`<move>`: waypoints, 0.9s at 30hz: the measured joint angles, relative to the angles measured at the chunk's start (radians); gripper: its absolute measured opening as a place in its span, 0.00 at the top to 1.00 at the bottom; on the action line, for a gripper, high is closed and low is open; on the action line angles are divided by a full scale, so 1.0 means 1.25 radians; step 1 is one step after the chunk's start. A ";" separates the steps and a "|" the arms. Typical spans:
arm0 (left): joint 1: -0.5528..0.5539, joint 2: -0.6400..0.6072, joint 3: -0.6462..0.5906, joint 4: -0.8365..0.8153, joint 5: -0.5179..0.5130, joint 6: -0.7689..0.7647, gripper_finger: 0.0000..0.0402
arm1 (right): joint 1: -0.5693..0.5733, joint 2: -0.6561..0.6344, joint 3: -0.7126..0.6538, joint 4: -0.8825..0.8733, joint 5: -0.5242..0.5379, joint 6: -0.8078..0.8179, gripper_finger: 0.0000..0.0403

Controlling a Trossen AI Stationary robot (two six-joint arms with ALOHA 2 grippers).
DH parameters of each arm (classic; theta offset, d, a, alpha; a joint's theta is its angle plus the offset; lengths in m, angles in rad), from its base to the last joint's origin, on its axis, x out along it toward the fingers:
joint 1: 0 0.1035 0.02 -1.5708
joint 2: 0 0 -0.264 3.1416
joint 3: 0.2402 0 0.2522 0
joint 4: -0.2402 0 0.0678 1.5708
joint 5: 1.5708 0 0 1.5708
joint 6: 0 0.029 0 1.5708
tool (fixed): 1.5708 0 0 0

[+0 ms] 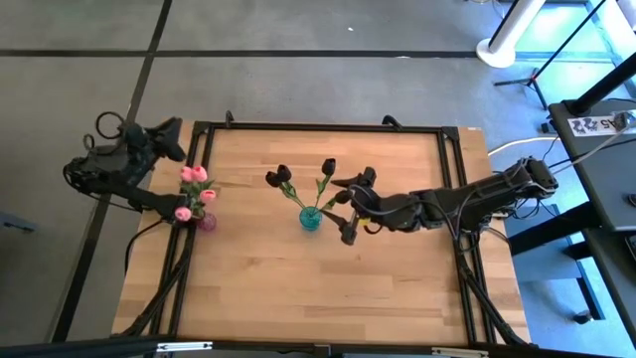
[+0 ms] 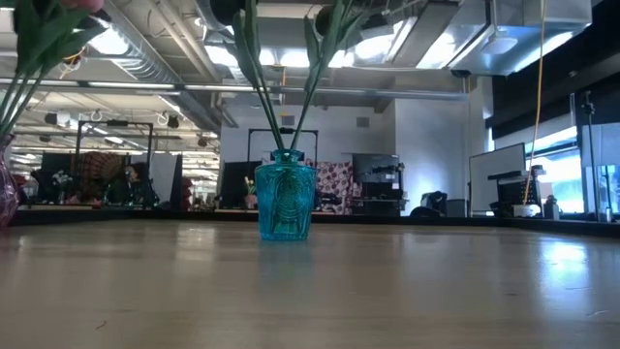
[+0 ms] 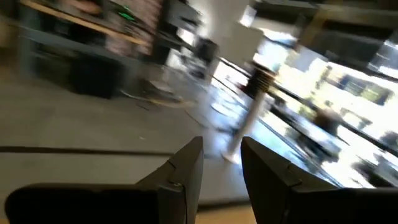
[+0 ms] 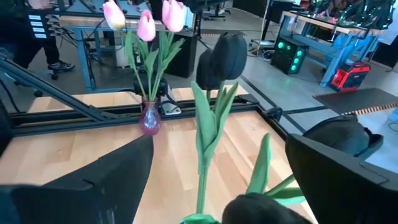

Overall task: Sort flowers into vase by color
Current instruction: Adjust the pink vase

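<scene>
Pink flowers stand with their stems in a small pink vase at the table's left edge; both also show in the right wrist view, the flowers above the vase. Dark maroon flowers stand in a teal vase at mid-table. My right gripper is open just right of the teal vase. Its fingers stand on either side of a dark bud and touch nothing. My left gripper is open and empty. It sits beyond the table's far-left corner and points out over the floor.
A black frame runs along the table's edges. The near half of the wooden top is bare. In the low view the teal vase, the edge of the pink vase and the stems show. A person's legs stand beyond the table's left side.
</scene>
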 joint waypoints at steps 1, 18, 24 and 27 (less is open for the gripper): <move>0.000 -0.001 0.000 0.002 -0.044 0.002 0.74 | 0.000 0.000 0.000 0.002 0.000 0.000 0.10; 0.069 0.000 -0.170 -0.203 -0.142 -0.252 0.74 | 0.104 -0.003 0.000 0.126 -0.001 -0.168 0.10; 0.088 0.000 -0.152 -0.191 -0.081 -0.284 0.78 | 0.141 -0.003 0.000 0.108 0.006 -0.168 0.10; 0.095 0.000 -0.168 -0.194 -0.069 -0.319 0.82 | 0.155 -0.003 0.000 0.106 0.027 -0.168 0.10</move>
